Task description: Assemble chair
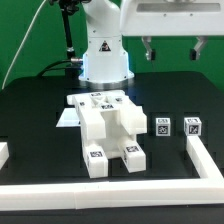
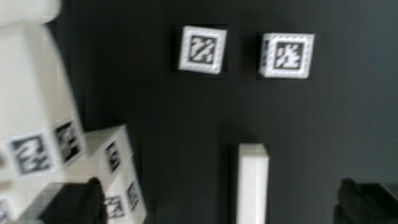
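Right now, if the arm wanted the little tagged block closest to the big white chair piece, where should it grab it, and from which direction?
Probably from straight above, pinching two opposite side faces of the small block. It sits low and squarish on the table, apart from the chair assembly and the second block, so both sides look free.

A bright green backdrop (image 1: 12,20) rises behind the matte black tabletop (image 1: 30,130), whose near edge carries a long low white border rail (image 1: 120,192) under even light.
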Tool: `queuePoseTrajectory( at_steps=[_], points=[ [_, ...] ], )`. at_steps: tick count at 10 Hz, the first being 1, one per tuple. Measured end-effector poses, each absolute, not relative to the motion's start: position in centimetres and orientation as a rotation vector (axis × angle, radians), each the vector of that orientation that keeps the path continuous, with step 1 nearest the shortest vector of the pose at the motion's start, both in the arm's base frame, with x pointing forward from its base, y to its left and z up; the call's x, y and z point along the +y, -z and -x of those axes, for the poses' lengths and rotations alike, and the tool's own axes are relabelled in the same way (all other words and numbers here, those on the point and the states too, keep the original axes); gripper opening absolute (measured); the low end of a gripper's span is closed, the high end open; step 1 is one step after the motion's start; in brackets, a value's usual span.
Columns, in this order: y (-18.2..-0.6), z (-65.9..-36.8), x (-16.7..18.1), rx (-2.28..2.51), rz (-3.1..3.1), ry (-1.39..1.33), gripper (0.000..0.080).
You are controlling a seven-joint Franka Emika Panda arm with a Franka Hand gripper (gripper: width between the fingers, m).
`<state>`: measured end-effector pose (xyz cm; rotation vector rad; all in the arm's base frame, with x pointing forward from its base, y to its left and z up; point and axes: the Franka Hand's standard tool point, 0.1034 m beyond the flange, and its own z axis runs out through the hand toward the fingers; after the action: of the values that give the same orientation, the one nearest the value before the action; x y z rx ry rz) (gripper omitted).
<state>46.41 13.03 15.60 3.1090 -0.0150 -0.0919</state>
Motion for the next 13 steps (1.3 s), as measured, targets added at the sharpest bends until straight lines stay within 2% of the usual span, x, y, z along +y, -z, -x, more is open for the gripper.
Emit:
queuePoseTrajectory(
  at_steps=[5,6,10,13],
  points=[
    [-15.2,-46.1,13.8,0.026,-3.100,0.091,0.0649],
    [-14.1,-46.1,14.6,0.001,-3.114,0.028,0.0649],
    [-7.9,-45.7,16.5,-0.015,-3.132,-0.031,0.0649],
    [-4.7,-45.2,17.0,-0.032,-3.138,-0.049,0.0649]
  ],
)
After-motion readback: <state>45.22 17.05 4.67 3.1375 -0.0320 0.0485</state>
